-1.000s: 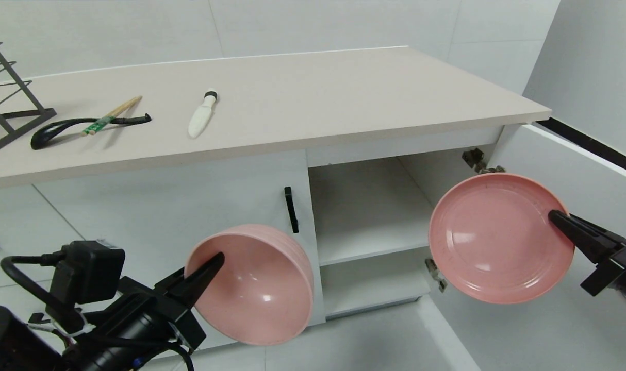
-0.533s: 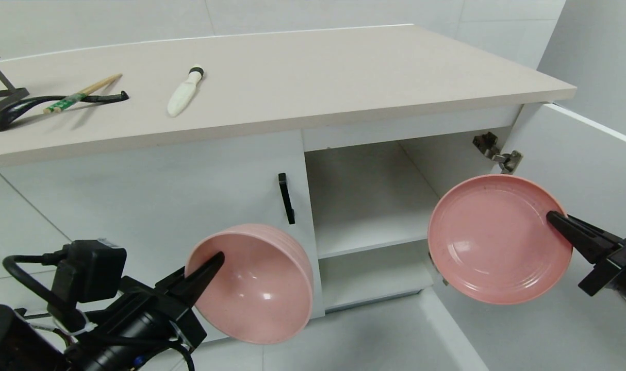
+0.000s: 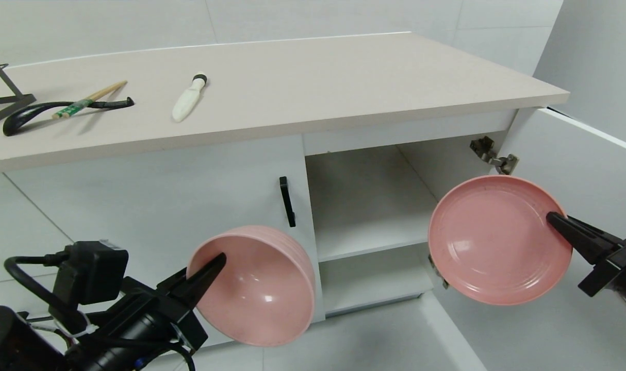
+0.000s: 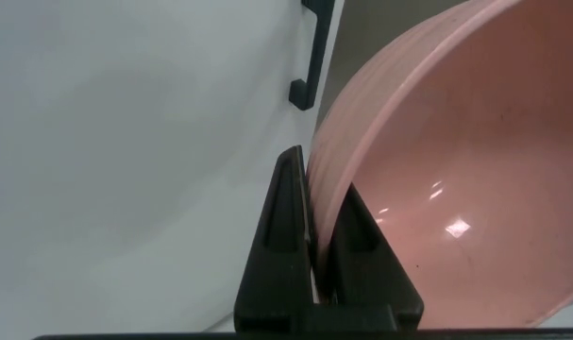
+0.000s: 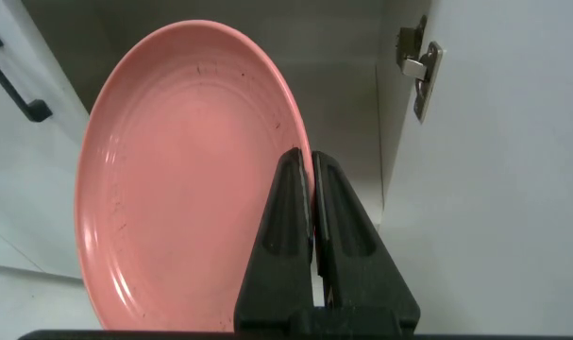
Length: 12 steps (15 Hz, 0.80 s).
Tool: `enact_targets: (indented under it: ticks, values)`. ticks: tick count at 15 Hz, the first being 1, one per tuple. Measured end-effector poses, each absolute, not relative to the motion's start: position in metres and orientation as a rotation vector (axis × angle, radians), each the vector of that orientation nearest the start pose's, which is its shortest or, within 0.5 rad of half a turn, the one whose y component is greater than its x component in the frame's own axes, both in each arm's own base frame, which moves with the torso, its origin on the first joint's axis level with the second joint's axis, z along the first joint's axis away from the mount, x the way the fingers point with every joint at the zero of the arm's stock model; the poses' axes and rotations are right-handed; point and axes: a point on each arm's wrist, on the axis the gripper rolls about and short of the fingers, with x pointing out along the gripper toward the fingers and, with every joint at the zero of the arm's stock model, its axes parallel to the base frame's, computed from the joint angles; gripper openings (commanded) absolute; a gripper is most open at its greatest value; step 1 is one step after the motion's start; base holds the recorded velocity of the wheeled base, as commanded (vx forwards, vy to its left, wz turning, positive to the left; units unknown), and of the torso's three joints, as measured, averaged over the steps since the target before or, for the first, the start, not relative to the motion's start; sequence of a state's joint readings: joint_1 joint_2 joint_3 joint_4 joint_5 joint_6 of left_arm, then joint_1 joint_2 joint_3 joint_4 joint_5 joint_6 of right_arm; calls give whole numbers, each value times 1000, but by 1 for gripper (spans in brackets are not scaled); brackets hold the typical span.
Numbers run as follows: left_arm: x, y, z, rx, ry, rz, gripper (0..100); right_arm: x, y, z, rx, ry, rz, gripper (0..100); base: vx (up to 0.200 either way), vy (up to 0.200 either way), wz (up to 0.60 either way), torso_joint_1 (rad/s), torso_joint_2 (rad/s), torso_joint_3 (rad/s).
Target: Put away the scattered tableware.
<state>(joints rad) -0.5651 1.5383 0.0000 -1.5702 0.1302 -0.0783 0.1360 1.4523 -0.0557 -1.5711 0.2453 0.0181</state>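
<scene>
Your left end effector (image 3: 215, 260) pinches the rim of a pink bowl (image 3: 261, 293), held low before the closed cabinet door (image 3: 163, 196). Your right end effector (image 3: 553, 219) pinches a pink plate (image 3: 488, 242) by its rim, beside the open cabinet (image 3: 364, 206). A black spoon (image 3: 34, 111), chopsticks (image 3: 88, 100) and a white knife (image 3: 187, 100) lie on the surface (image 3: 318, 87), far left.

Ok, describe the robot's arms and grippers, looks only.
Both are matte black. The left gripper and right gripper each have two long, wedge-shaped fingers tapering to narrow tips. The left arm carries a boxy black module with a thick looped black cable.
</scene>
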Motion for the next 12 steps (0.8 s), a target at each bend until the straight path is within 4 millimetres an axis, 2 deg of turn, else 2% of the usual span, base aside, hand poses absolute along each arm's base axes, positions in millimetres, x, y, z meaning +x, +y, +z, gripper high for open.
enact_targets:
  ticks: [6,9,12]
  values:
    - [148,-91,131,-84,-11,-437,0,168,28,154,9,-158,382,0,0,0,0,0,0,0]
    - [148,-91,131,-80,-12,-435,0,168,29,146,-10,-117,381,0,0,0,0,0,0,0]
    - [148,-90,131,-78,-17,-429,0,177,31,137,-74,-79,385,0,0,-200,0,-2,6,-1]
